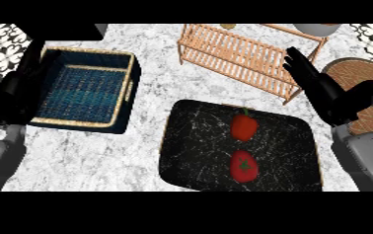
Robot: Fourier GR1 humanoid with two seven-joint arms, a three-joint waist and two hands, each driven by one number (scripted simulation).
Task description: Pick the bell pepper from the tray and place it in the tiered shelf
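With two red vegetables (244,126) close together on the black tray (197,144), the right hand (315,82), fingers spread just beyond the tray's far right corner, risks grasping the wrong one or nudging its neighbour.

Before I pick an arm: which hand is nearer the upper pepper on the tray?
Right. The right hand is up and right of the pepper; the left hand is at the basket's left edge.
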